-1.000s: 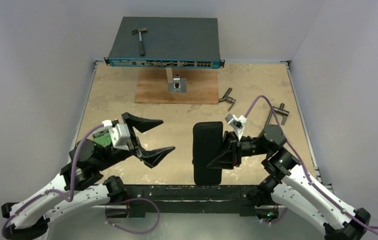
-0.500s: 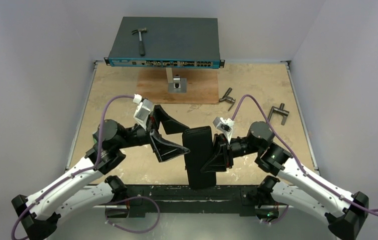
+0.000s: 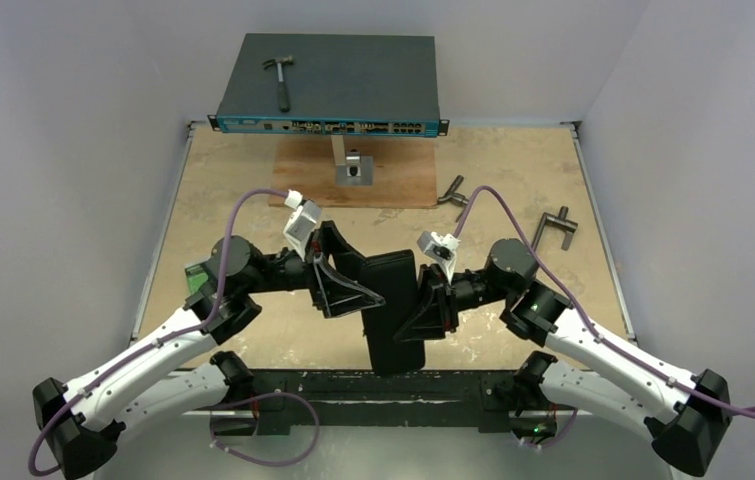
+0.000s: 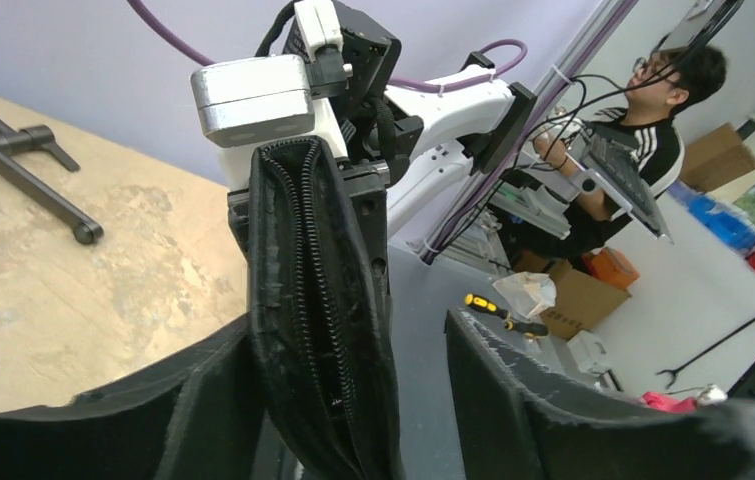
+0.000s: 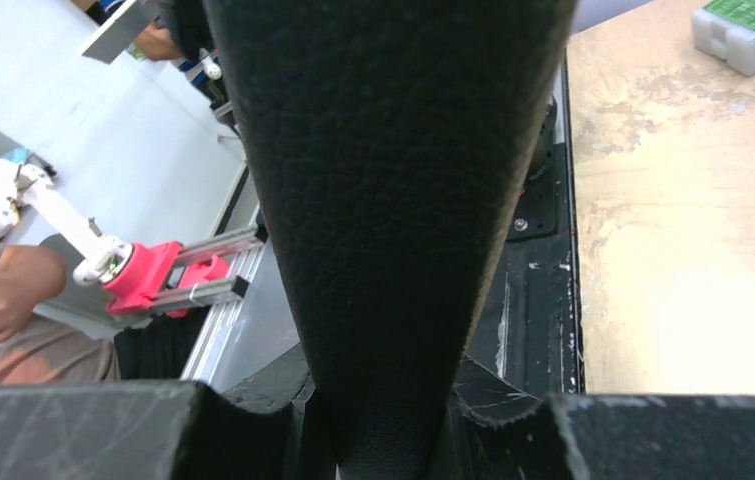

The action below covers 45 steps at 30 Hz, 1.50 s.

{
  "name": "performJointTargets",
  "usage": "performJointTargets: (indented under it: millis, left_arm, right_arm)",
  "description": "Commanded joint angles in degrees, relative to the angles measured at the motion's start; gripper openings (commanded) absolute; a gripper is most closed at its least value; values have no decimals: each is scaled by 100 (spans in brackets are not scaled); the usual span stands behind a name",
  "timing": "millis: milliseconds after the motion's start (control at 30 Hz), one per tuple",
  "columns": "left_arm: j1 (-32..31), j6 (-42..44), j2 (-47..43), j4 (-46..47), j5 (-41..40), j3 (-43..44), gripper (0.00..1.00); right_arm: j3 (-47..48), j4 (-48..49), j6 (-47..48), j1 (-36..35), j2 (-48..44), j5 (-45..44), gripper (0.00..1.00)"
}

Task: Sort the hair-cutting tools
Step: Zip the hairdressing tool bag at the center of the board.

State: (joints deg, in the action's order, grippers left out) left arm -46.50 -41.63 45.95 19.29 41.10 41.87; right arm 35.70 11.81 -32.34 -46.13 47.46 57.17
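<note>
Holding: right gripper (image 3: pixel 421 312) pinches the case (image 3: pixel 393 345) by its right side, so it is held on edge over the near middle of the table (image 3: pixel 243 200).
Left gripper (image 3: pixel 371 280): jaws spread, straddling the case's left, zipped edge, not yet clamped; probably placed to take a second hold so the case can be opened.
Case: black, flat, oblong, with a pebbled leather-like skin; coiled zip teeth run open along the rim.
Tools: scissors, comb and clip are not in view; possibly inside the case, cannot tell.
Elsewhere: grey metal T-handles (image 3: pixel 456 195) lie far right.
</note>
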Motion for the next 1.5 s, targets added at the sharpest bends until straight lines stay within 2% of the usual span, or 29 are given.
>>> performJointTargets:
  millis: [0,233,333,367,400,433,467,500,600,700,900,1100,1300,1400,1433,1467]
  left_arm:
    - [-5,-165,49,441,272,-12,53]
    - [0,-176,40,523,67,-56,0]
    - [0,-214,-124,679,-377,-234,0]
    - [-2,-245,-187,803,-550,-319,0]
    - [0,-287,-263,911,-734,-413,0]
    - [1,-315,-339,1021,-931,-490,0]
    - [1,-330,-396,1113,-1100,-563,0]
    - [-5,-332,-441,1143,-1237,-595,0]
    - [-8,-274,-526,1113,-1615,-616,0]
    - [-18,-182,-605,1080,-2043,-644,0]
    - [-142,48,-800,759,-3058,-638,0]
    - [-420,358,-859,658,-3642,-595,0]
    - [-448,439,-926,660,-3717,-638,0]
    - [-452,479,-1081,501,-3842,-696,0]
    - [-448,513,-1157,353,-3930,-687,4]
    - [-448,599,-1261,166,-4048,-669,13]
  right_arm:
    - [414,657,-37,-8,107,156,0]
    - [490,634,56,-7,257,204,0]
    - [494,686,26,-10,308,175,0]
    - [480,768,-19,-10,323,168,9]
    - [438,894,-163,-6,328,143,26]
    - [396,1032,-280,-10,321,82,38]
    - [342,1161,-396,-10,298,-4,47]
    - [295,1324,-516,-6,284,-92,52]
    - [189,1702,-837,-10,287,-389,60]
    - [157,1981,-1106,-10,354,-684,61]
    - [258,2169,-1347,-6,533,-1273,57]
    - [367,2776,-1729,0,943,-1294,44]
    - [287,3837,-2335,8,1346,-812,20]
    - [236,4232,-2563,7,1412,-562,2]
    - [242,4251,-2577,14,1410,-504,0]
    - [258,4209,-2560,20,1388,-453,0]
